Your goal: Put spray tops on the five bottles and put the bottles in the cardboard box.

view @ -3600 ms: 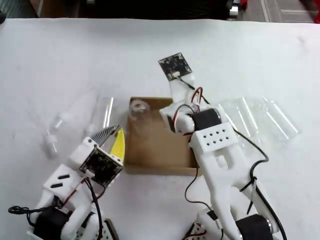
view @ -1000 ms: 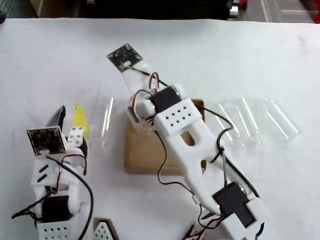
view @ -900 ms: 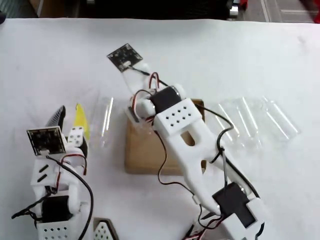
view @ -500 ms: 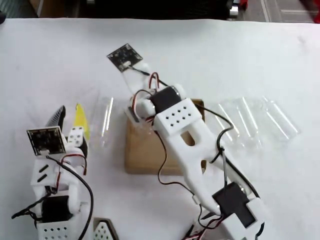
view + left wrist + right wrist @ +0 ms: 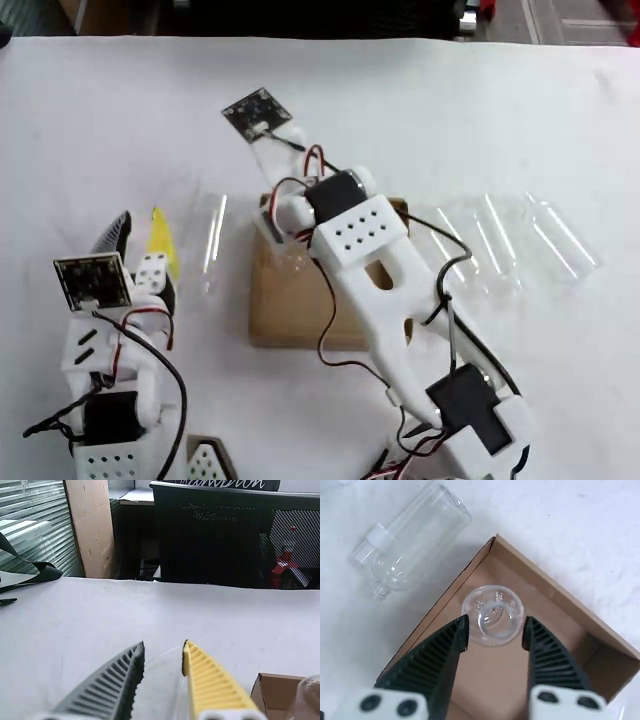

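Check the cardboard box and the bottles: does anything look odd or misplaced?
One bottle stands in the cardboard box showing a plain round end, no spray top visible. A second bottle, with a white top loose next to it, lies on its side on the table beside the box.

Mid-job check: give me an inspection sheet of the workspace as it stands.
Surface: white table, no spills seen.
Job's things: cardboard box; upright bottle inside it; lying bottle beside the box; several clear bottles lying on the other side.
Clutter: black strap at the table's far left edge.
Grippers: left gripper, jaws open, empty; right gripper over the upright bottle.
Cables: black wire from the right arm loops over the box's near edge.
Surroundings: black chair, wooden panel, window blinds.
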Tool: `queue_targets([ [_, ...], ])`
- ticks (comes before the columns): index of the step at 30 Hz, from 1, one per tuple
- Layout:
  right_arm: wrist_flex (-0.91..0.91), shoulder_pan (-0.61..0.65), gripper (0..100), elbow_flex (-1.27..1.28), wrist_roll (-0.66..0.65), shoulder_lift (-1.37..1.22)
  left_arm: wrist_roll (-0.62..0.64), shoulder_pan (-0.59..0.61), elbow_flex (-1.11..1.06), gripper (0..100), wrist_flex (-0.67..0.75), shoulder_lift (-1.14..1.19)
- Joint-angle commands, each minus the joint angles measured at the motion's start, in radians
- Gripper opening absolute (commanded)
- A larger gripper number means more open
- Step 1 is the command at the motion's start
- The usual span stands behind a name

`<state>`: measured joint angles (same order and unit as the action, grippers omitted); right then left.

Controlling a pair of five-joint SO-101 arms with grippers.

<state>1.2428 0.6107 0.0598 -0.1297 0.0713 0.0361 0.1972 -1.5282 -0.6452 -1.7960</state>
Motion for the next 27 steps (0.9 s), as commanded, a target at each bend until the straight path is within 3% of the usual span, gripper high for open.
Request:
queue_targets([
  [1, 0.010, -0.016, 18.7, -0.035, 0.005, 0.007, 0.012, 0.008, 0.012, 13, 0.028, -0.004],
  [15, -0.031, -0.018, 1.9, -0.037, 0.002, 0.007, 0.012, 0.008, 0.012, 13, 0.028, -0.004],
  [27, -0.148, -0.058, 1.7, -0.038, 0.002, 0.007, 0.012, 0.008, 0.012, 13, 0.028, -0.004],
])
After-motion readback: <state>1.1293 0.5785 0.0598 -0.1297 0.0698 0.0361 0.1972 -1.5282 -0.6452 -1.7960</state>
